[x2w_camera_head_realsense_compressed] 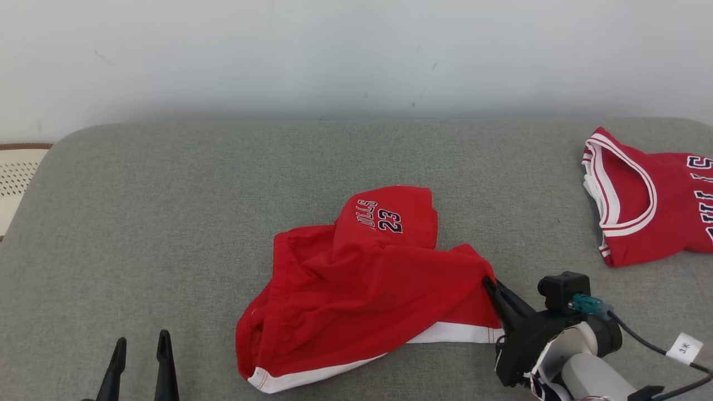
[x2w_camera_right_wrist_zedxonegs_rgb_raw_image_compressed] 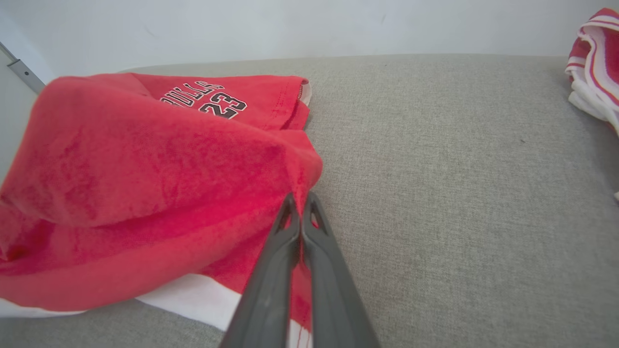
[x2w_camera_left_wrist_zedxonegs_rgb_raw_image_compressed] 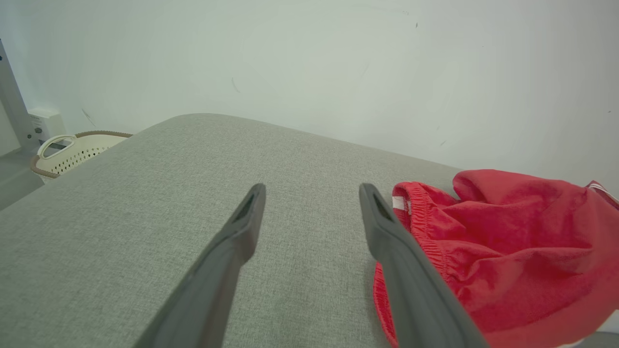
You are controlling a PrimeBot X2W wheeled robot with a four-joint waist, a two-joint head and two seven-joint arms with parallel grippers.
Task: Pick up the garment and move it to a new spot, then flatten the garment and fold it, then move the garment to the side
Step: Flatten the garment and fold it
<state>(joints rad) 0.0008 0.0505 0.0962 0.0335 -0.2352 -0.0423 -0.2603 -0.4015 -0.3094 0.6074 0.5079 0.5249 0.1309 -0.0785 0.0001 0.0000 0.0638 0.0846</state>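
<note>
Garment (x2w_camera_head_realsense_compressed: 362, 284) edge pinched between right jaws; left jaws spread wide nearby.

The right gripper (x2w_camera_right_wrist_zedxonegs_rgb_raw_image_compressed: 301, 202) pinches a raised fold at the edge of the red basketball shorts (x2w_camera_right_wrist_zedxonegs_rgb_raw_image_compressed: 145, 183), which are printed BULLS 23 and hemmed in white. Well apart from the shorts, a red-and-white jersey (x2w_camera_right_wrist_zedxonegs_rgb_raw_image_compressed: 597, 63) lies on the same grey cushion (x2w_camera_right_wrist_zedxonegs_rgb_raw_image_compressed: 459, 193).
</note>
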